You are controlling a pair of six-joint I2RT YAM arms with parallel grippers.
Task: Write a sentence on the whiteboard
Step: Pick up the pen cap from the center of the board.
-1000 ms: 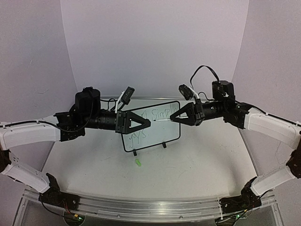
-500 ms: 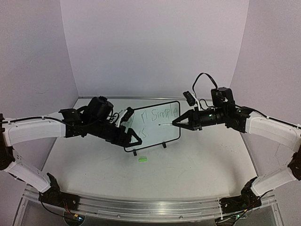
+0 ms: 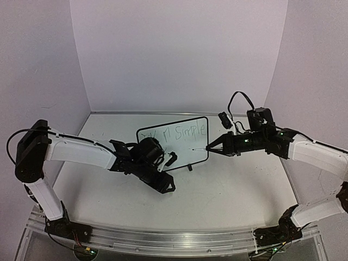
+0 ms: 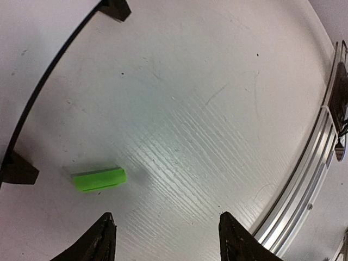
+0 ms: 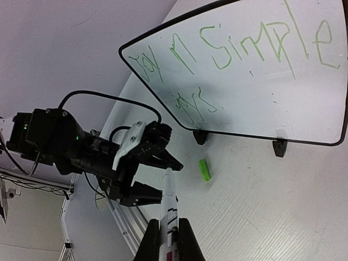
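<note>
The whiteboard (image 3: 185, 154) stands on its two black feet at the back of the table, with the sentence (image 3: 182, 132) in green marker across it; the right wrist view shows the sentence (image 5: 239, 46) in two lines. My right gripper (image 3: 215, 148) is shut on a white marker (image 5: 169, 198), whose tip hovers just off the board's right part. My left gripper (image 3: 167, 186) hangs low over the table in front of the board, open and empty. A small green cap (image 4: 99, 179) lies on the table just beyond its left fingertip (image 4: 106, 220), near a board foot (image 4: 19, 169).
An aluminium rail (image 3: 174, 239) runs along the table's near edge, close to the left gripper (image 4: 165, 217) on its right side. Lilac walls close in the back and sides. A cable loops above the right wrist (image 3: 239, 98).
My left arm has swung down from in front of the board to the table near the green cap, its jaws narrowing somewhat. The right gripper drew back to the right with the marker.
</note>
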